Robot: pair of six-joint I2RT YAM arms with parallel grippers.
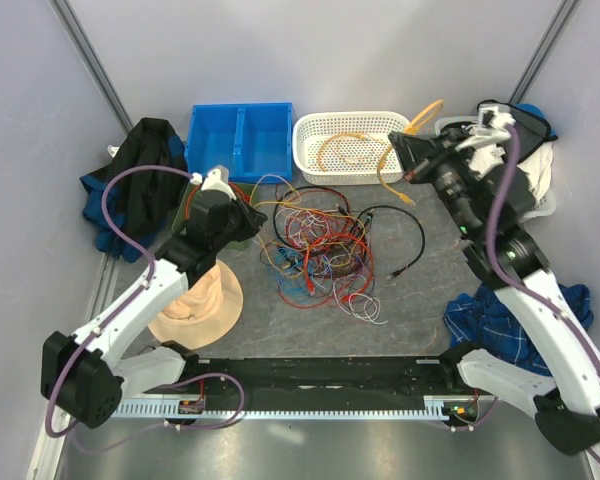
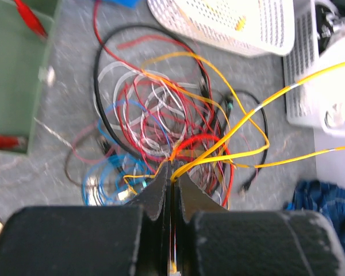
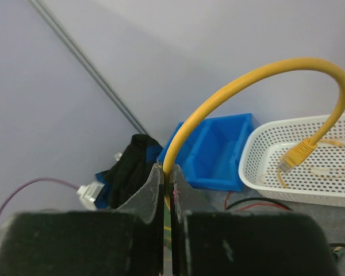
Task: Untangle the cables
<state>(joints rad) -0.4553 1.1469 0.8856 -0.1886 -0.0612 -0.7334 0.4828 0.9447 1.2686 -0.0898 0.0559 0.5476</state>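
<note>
No legible text, label or number anywhere.

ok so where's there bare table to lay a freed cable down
Bare table lies between the tangle and the plaid cloth, and along the black rail in front. Crowded by the hat, blue bin and white basket.

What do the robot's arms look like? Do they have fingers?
The left arm and right arm are white tubes with chunky black joints. A thick purple hose loops along each. The left gripper and right gripper each have two flat black fingers.
</note>
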